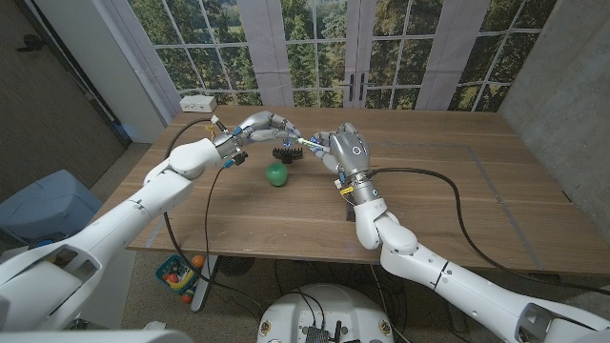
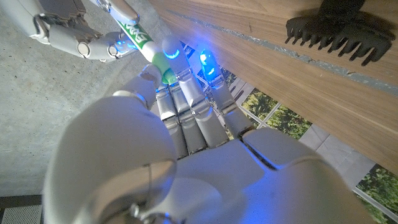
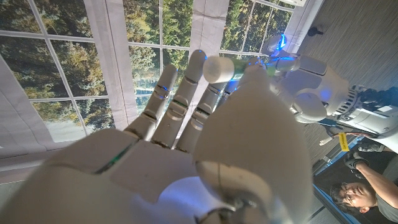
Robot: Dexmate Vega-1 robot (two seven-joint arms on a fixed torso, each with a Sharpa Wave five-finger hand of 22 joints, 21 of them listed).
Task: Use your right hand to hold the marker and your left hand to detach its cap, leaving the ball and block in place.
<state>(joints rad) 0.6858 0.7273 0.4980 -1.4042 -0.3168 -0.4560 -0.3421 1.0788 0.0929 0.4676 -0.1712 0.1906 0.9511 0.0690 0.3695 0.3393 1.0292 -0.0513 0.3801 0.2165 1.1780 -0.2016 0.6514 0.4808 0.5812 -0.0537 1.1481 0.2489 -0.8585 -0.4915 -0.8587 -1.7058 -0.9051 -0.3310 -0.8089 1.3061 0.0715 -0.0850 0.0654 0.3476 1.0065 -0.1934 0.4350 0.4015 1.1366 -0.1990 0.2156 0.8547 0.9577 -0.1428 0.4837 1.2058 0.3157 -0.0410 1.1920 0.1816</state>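
You are working over a wooden table (image 1: 438, 181) set against tall paned windows (image 1: 315, 48) that look out on trees, with a concrete wall at the right of the head view and a white power strip (image 1: 198, 102) at the table's upper left corner. Just above the middle of that view your two hands meet over the table. Your right hand (image 1: 341, 148) grips the marker (image 1: 303, 143), a white barrel with green print, which runs from its fingers toward picture left. Your left hand (image 1: 259, 127) reaches in from the left and its fingertips (image 2: 171, 50) close around the green cap (image 2: 163, 65) at the marker's end; the cap sits on the barrel. Below the meeting hands, the green ball (image 1: 276, 173) lies on the table, and the dark toothed block (image 1: 285, 153) sits just above it, near the marker. In the right wrist view a person (image 3: 354, 186) shows at the lower right edge.
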